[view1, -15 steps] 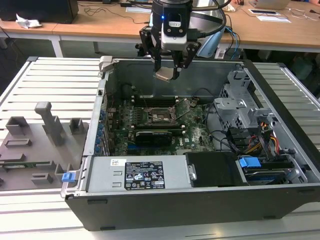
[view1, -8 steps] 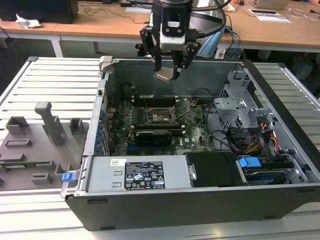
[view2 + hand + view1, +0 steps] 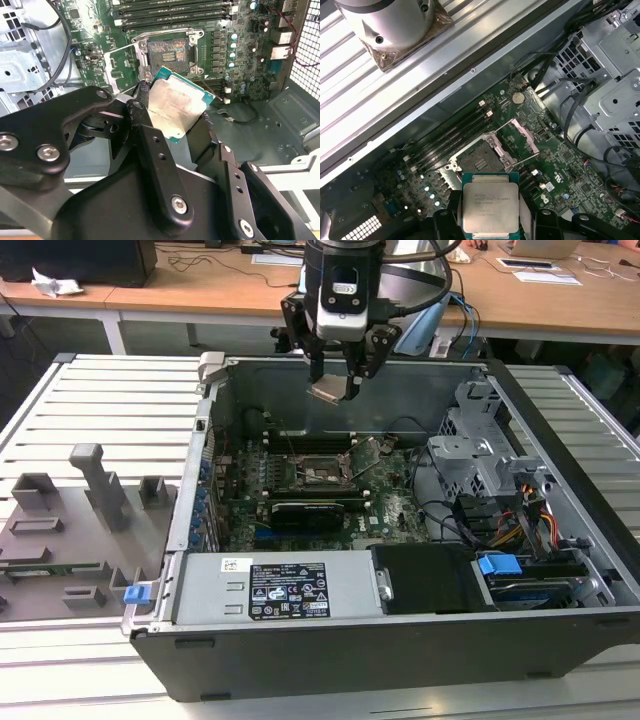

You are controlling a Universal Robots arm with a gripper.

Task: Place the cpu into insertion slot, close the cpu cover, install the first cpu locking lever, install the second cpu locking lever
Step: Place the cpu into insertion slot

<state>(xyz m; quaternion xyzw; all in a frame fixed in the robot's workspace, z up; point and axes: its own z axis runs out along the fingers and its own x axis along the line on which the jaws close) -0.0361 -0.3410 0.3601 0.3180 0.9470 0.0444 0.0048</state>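
Observation:
My gripper (image 3: 335, 388) hangs above the open computer case and is shut on the cpu (image 3: 328, 392), a flat silver-topped chip with a green edge. In both wrist views the cpu (image 3: 175, 107) (image 3: 490, 206) sits between my dark fingers (image 3: 142, 107). The insertion slot (image 3: 318, 472) (image 3: 167, 52) (image 3: 479, 162) lies uncovered on the green motherboard, well below the chip. The cpu cover (image 3: 522, 135) stands swung open beside the slot. A thin locking lever (image 3: 120, 50) sticks out from the socket's side.
A long black card (image 3: 310, 510) lies in front of the socket, and memory slots (image 3: 170, 12) run along its far side. A power supply (image 3: 270, 590) and a metal drive cage (image 3: 480, 450) with cables fill the case. Grey fixtures (image 3: 90, 500) stand on the slatted table.

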